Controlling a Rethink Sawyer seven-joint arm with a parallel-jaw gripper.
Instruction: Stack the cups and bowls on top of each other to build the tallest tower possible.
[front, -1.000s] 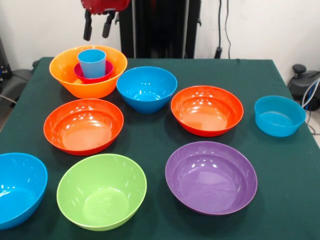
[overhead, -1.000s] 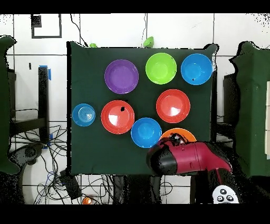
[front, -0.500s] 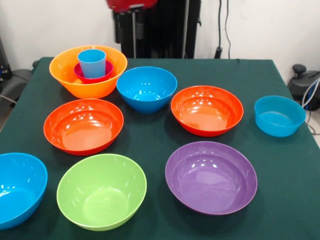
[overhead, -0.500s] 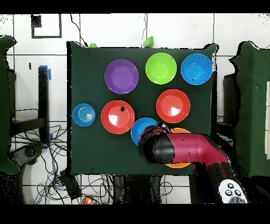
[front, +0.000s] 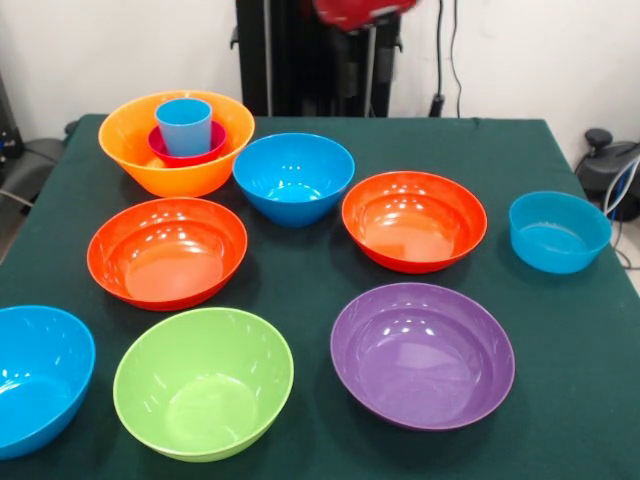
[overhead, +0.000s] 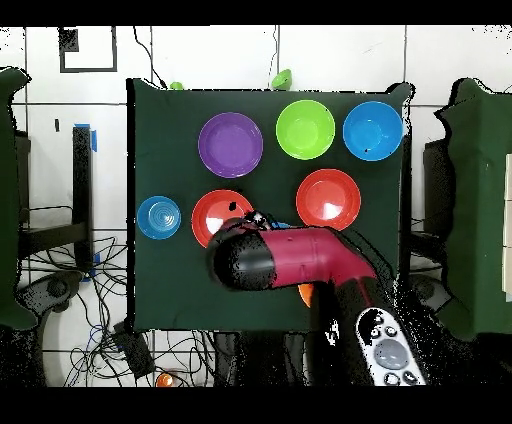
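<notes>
The light-blue tumbler (front: 184, 125) stands upright in the small magenta bowl (front: 205, 150), which sits inside the large yellow-orange bowl (front: 170, 170) at the table's far left. The small pale-blue bowl (front: 558, 232) stands alone at the right; it also shows in the overhead view (overhead: 159, 217). My gripper's red end (front: 360, 10) shows only at the top edge, high above the table and behind the blue bowl (front: 294, 178). In the overhead view my arm (overhead: 290, 258) covers the blue bowl and most of the yellow-orange bowl.
Spread over the green table (front: 300, 270) are two red-orange bowls (front: 167, 250) (front: 414, 218), a purple bowl (front: 422, 352), a lime green bowl (front: 203, 380) and a second blue bowl (front: 35, 375). The black pedestal (front: 300, 55) stands behind the table.
My arm has swung away from above the yellow-orange bowl, rightward in the front view, and the gripper's red end still shows at the top edge. The tumbler stays in the magenta bowl.
</notes>
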